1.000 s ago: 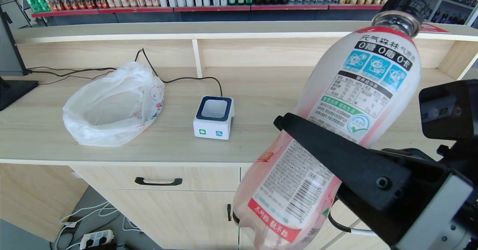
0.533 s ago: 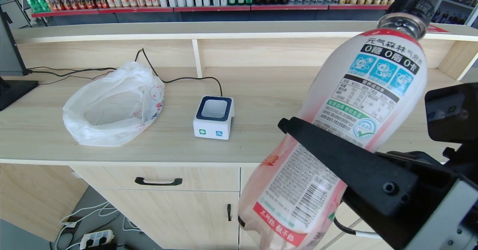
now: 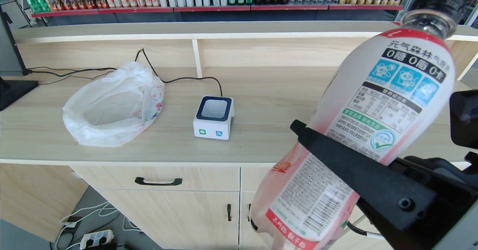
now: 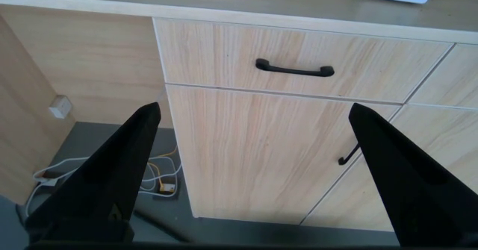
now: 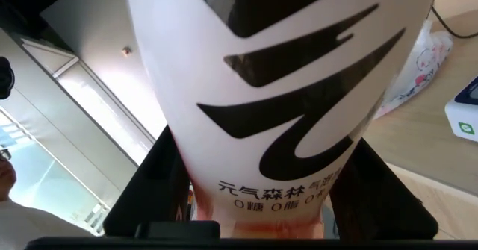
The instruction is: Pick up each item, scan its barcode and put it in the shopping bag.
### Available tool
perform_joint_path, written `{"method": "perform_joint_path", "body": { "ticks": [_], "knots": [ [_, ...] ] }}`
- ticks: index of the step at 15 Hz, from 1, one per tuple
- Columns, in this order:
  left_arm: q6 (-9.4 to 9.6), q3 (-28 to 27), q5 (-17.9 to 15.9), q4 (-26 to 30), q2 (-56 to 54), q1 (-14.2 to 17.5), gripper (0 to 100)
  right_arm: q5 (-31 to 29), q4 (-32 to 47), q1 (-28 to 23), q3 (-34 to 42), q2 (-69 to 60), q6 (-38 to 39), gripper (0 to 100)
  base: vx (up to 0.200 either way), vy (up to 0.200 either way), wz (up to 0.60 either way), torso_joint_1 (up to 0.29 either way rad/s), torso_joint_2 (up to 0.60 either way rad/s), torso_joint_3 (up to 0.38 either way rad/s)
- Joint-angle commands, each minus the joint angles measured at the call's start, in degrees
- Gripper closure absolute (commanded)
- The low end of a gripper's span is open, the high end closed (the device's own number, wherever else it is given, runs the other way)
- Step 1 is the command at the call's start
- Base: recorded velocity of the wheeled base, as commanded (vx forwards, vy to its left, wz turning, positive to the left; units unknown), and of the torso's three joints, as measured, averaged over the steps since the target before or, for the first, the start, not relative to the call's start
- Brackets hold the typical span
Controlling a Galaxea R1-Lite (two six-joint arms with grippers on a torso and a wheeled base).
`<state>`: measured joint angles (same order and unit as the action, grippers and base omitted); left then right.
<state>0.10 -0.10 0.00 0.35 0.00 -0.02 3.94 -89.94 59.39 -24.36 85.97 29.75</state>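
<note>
Clamped mid-body in the right gripper (image 3: 321,141) and held tilted well right of the barcode scanner (image 3: 214,117), the pink drink bottle (image 3: 373,112) shows its barcode (image 3: 325,209) upward, so the scan could fail, or the bottle slip when turned; the left gripper (image 4: 254,168) hangs wide apart, empty

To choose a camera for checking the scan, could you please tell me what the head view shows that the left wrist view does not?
Head view adds: the bottle clamped in the right arm's jaws, barcode facing the camera, and the shelf of drinks. Left wrist view adds: the left arm's jaws, spread wide and empty, low before the cupboard. Both share: the drawer handle, the scanner and the bag.
</note>
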Motion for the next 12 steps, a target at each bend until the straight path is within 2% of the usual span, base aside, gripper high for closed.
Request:
{"method": "perform_joint_path", "body": {
  "ticks": [1, 7, 10, 12],
  "knots": [
    [-0.01, 0.0, 0.0, 0.0, 0.0, 0.0, 0, 0.1, -0.1, 0.0, -0.2, 1.2, -1.6, 100, 0.000, 0.000, 0.00, 0.000, 0.00, 0.000],
    [-0.01, 0.0, 0.0, 0.0, 0.0, 0.0, 0, -0.3, -0.1, -0.1, -0.5, 9.4, -4.7, 100, 0.000, 0.000, 0.00, 0.000, 0.00, 0.000],
    [-0.01, 0.0, 0.0, 0.0, 0.0, 0.0, 0, -0.7, -0.1, -0.2, -0.4, 13.3, -11.2, 100, 0.000, 0.000, 0.00, 0.000, 0.00, 0.000],
    [-0.01, 0.0, 0.0, 0.0, 0.0, -0.1, 0, -4.0, -0.1, -2.5, 0.7, 14.6, -14.4, 100, 0.000, 0.000, 0.00, 0.000, 0.00, 0.000]
  ]
}}
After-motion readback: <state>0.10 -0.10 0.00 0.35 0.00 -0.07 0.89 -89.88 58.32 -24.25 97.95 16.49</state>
